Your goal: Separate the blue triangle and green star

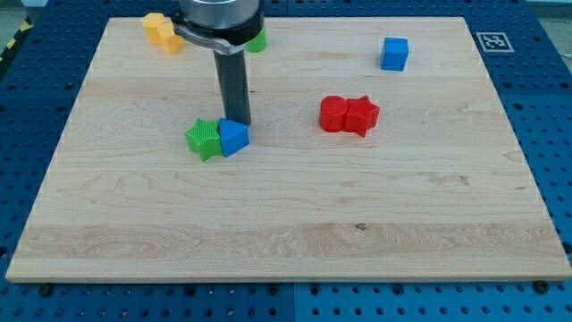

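The blue triangle (233,137) and the green star (205,139) lie side by side, touching, left of the board's middle. The star is on the view's left of the triangle. My tip (237,121) stands just above the blue triangle, at its top edge, touching or nearly touching it. The dark rod rises from there to the arm's head at the view's top.
A red round block (333,114) and a red star (362,115) touch each other right of centre. A blue cube (394,54) sits at the top right. A yellow block (162,31) sits at the top left. A green block (257,40) shows partly behind the arm.
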Robot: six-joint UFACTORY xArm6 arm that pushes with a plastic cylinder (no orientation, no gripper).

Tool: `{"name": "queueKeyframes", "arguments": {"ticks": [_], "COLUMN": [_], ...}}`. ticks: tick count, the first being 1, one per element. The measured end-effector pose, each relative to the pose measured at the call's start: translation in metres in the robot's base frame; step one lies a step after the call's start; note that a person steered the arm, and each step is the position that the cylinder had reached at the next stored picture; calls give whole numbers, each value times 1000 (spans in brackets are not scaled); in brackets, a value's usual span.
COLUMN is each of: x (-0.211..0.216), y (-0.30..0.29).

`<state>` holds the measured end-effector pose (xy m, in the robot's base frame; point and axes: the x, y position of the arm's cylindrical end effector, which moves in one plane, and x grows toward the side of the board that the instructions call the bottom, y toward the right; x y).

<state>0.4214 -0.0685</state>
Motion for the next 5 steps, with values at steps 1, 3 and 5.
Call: {"name": "queueKeyframes", "arguments": {"ticks": [1,3,5], "x": [-7,2,20], "y": [-8,-66,-63]}}
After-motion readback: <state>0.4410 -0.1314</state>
